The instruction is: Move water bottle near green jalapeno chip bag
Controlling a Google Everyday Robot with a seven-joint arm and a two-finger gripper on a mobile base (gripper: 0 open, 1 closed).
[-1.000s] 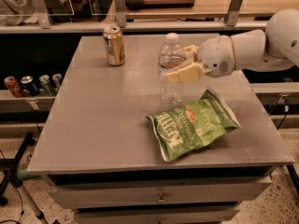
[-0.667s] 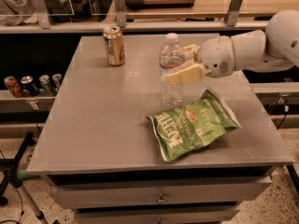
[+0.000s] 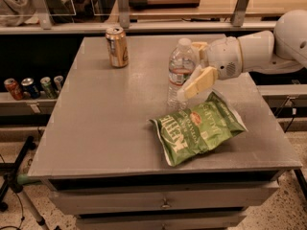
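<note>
The water bottle (image 3: pixel 179 75) is clear and ribbed, with a white cap and a white-and-red label band. It stands on the grey table (image 3: pixel 105 123), leaning slightly, just behind the green jalapeno chip bag (image 3: pixel 199 127). My gripper (image 3: pixel 189 70) reaches in from the right and is open around the bottle at label height. One cream finger (image 3: pixel 198 82) is in front of the bottle and the other is behind it. The bag lies flat at the front right of the table, its top edge close to the bottle's base.
A gold drink can (image 3: pixel 117 47) stands at the back left of the table. Several cans (image 3: pixel 33 86) sit on a low shelf to the left. A rail with posts (image 3: pixel 123 4) runs behind the table. Drawers (image 3: pixel 165 202) are under the tabletop.
The gripper and the bottle's top have shifted slightly to the right and toward the chip bag. The bag and the can have not moved.
</note>
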